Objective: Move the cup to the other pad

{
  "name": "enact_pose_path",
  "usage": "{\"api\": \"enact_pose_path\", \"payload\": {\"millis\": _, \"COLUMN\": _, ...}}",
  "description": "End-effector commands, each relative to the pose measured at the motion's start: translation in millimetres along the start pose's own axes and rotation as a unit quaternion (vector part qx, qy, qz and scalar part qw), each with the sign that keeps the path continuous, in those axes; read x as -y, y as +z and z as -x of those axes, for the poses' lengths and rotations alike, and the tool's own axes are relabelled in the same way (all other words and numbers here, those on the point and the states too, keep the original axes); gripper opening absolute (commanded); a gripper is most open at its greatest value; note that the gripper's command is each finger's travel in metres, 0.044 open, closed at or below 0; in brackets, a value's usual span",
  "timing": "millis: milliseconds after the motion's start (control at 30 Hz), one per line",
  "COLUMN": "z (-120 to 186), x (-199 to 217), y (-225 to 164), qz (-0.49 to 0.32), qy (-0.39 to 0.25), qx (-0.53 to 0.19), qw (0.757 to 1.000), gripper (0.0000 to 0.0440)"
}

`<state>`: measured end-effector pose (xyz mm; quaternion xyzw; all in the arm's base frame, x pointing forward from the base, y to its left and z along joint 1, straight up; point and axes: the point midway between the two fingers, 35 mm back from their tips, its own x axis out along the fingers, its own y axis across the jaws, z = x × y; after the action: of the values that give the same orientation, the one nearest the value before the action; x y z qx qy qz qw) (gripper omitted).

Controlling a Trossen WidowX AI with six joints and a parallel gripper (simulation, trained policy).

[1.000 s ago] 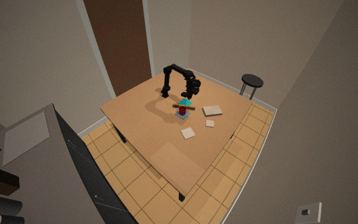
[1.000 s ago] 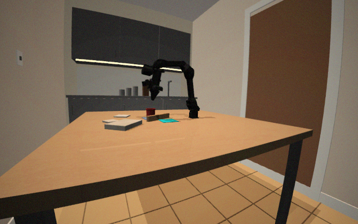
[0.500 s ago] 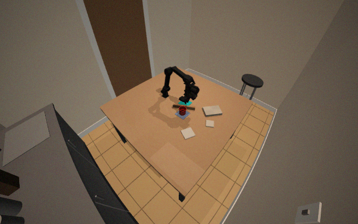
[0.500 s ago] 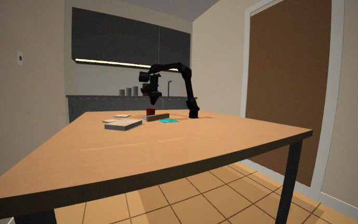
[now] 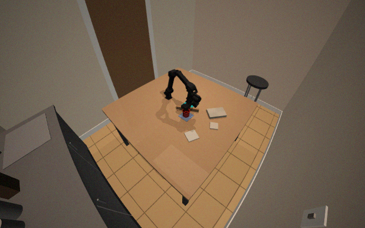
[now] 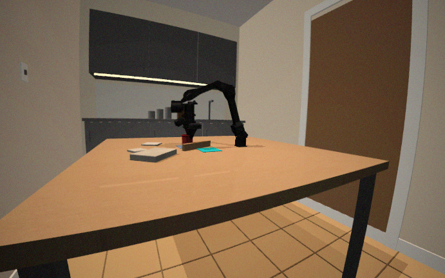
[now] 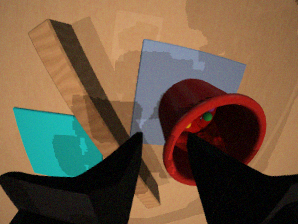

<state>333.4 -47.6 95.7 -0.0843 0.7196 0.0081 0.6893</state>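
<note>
Right, in the wrist view the cup (image 7: 176,102) (image 5: 186,113) (image 6: 185,139) sits right of centre on the blue pad (image 7: 160,75) (image 5: 186,120) (image 6: 179,147), its mouth facing the lower right of the frame, with marbles (image 7: 207,117) inside. The gripper (image 7: 165,138) (image 5: 185,108) (image 6: 190,138) comes in from the bottom edge, its fingers partly open and nothing gripped. The right-hand fingertip in that frame overlaps the cup's near rim and mouth; the other points up at bottom centre, left of the cup. Whether either finger touches the cup, I cannot tell.

The wooden bar (image 7: 75,75) (image 5: 196,110) (image 6: 196,145) slants from upper left to bottom centre, between the blue pad and the teal pad (image 7: 42,137) (image 5: 188,105) (image 6: 210,150) at lower left. In the exterior view, the gripper stands over the cup near the middle of the frame, behind the bar, the teal pad lying to the right.
</note>
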Motion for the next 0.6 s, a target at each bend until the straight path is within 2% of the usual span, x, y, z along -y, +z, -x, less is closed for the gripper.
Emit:
{"api": "enact_pose_path", "payload": {"millis": 0, "z": -15, "x": 1, "y": -2, "qz": 0.014, "qy": 0.005, "qx": -0.010, "qw": 1.000, "gripper": 0.0165}}
{"api": "enact_pose_path", "payload": {"millis": 133, "z": -32, "x": 1, "y": -2, "qz": 0.038, "qy": 0.011, "qx": -0.014, "qw": 0.999, "gripper": 0.0163}}
{"api": "enact_pose_path", "payload": {"millis": 367, "z": -44, "x": 3, "y": -6, "qz": 0.091, "qy": 0.015, "qx": -0.020, "qw": 0.996, "gripper": 0.0001}}
{"api": "enact_pose_path", "payload": {"millis": 567, "z": -35, "x": 5, "y": -9, "qz": 0.124, "qy": 0.019, "qx": -0.016, "qw": 0.992, "gripper": 0.0001}}
